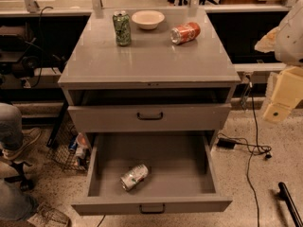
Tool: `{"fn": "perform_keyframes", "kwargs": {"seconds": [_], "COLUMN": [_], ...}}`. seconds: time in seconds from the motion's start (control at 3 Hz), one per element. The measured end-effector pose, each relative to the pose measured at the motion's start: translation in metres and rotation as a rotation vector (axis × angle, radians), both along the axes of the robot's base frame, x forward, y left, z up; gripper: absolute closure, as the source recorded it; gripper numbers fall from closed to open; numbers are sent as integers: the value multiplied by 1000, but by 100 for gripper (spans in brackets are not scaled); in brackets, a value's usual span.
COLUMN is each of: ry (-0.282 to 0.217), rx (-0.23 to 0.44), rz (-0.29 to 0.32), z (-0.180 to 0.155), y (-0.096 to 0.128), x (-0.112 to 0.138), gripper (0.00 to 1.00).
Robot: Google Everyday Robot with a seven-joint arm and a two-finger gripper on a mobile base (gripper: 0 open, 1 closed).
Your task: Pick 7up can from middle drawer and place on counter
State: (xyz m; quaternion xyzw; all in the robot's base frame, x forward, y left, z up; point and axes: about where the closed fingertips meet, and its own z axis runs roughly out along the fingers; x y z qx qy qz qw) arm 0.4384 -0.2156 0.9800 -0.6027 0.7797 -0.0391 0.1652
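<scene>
We see the middle drawer (189,205) pulled open, with the 7up can (134,177) lying on its side on the drawer floor, left of centre and ungrasped. The gripper (280,100) hangs at the right edge, well apart from the can; we cannot tell its state. We judge that the grasp, the lift and the placing on the counter (151,60) all remain.

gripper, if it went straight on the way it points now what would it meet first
The gripper, at the right edge, points down and slightly left. It would likely meet the floor with its black cables, right of the open middle drawer, not the 7up can; depth is unclear.
</scene>
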Motion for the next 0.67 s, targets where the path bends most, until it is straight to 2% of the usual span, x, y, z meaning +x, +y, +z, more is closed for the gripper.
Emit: {"fn": "perform_keyframes", "kwargs": {"seconds": [0.33,0.67], "ry": [0,34], "rx": [0,-4], "rz": [0,52], "z": [0,-25], "y": [0,15], "x": [0,1], "gripper": [0,0]}}
